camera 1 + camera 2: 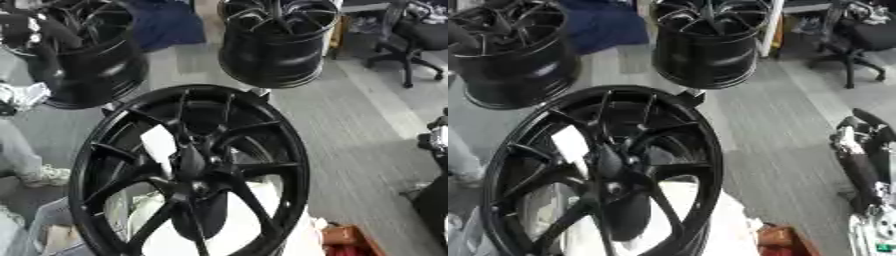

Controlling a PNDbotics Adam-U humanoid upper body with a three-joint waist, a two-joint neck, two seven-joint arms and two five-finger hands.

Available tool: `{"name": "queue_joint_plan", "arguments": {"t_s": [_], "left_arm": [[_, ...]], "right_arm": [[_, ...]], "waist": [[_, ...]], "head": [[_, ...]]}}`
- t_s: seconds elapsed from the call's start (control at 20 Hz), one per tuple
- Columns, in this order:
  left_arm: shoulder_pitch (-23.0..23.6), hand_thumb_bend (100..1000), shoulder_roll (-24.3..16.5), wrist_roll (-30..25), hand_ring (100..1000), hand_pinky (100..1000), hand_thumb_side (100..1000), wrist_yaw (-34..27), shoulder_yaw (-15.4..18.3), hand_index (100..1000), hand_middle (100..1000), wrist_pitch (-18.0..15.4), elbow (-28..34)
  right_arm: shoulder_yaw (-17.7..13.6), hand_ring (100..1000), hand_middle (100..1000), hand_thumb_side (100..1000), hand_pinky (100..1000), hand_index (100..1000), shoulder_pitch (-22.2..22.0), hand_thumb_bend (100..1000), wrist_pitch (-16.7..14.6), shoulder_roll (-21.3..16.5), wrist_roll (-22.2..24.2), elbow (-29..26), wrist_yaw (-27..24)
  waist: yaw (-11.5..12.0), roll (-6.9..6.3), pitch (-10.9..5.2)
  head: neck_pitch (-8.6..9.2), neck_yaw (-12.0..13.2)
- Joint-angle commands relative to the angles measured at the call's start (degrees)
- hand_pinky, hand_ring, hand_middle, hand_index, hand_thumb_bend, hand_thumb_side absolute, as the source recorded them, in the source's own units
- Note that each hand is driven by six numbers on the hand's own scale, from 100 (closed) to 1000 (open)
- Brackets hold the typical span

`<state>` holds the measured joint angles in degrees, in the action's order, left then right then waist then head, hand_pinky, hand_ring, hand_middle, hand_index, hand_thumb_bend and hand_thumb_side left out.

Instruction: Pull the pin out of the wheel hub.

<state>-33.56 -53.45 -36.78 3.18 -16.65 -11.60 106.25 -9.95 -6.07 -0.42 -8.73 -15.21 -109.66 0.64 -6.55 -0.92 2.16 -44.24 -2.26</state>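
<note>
floor (350,130): grey, plank-like strips running 12 to 6 o'clock, paler strip at 2 o'clock
rims above floor: black wheel rim (83,55) at 10 o'clock, second black rim (278,42) at 12 o'clock, well apart
office chair (411,37): black, wheeled base on floor, 2 o'clock corner
shoe (48,176): pale, on floor at 9 o'clock
orange-red box (341,239): at 5 o'clock, low; cannot tell if it touches floor
near wheel's support: hidden, cannot tell
</note>
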Motion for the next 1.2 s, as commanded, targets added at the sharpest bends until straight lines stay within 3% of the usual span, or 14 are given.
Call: {"name": "queue_joint_plan", "arguments": {"t_s": [0.05,0.2,0.45,0.6,0.9,1.2], "left_arm": [[-3.9,154,-1.7,-8.9,574,642,222,3.3,-4.5,846,780,-4.2,0.1],[-6.6,205,-0.3,-14.2,575,653,213,6.5,-8.5,843,785,-8.9,-2.3],[-9.1,248,2.6,-15.2,573,666,203,13.3,-13.8,839,788,-16.3,-7.7],[-10.2,267,4.5,-15.2,580,674,198,15.8,-15.0,854,806,-19.5,-10.4],[-11.9,425,7.2,-15.2,596,690,185,20.1,-15.4,894,851,-23.5,-13.6],[-12.8,421,9.2,-15.2,598,690,206,22.4,-15.9,890,849,-25.8,-16.9]], "right_arm": [[0.1,568,574,403,580,791,0.3,100,-0.1,-1.4,0.3,-0.7,0.0],[0.2,568,574,403,579,791,0.2,100,-0.1,-1.6,0.4,-0.7,0.0],[0.3,565,574,403,579,791,0.2,100,-0.1,-1.8,0.5,-0.6,0.0],[0.4,563,574,403,579,791,0.2,100,-0.1,-1.7,0.6,-0.6,-0.1],[0.4,561,573,402,578,790,0.2,100,-0.1,-1.7,0.7,-0.5,-0.2],[0.5,561,573,403,578,791,0.2,100,-0.1,-1.7,0.7,-0.5,-0.2]], "waist": [[-0.3,-0.14,-0.53],[-0.6,-0.37,-0.60],[-0.9,-0.46,-0.63],[-1.1,-0.42,-0.62],[-1.3,-0.39,-0.60],[-1.5,-0.43,-0.51]], "head": [[0.13,0.2],[0.13,0.3],[0.13,0.4],[0.13,0.3],[0.13,0.2],[0.13,0.3]]}}
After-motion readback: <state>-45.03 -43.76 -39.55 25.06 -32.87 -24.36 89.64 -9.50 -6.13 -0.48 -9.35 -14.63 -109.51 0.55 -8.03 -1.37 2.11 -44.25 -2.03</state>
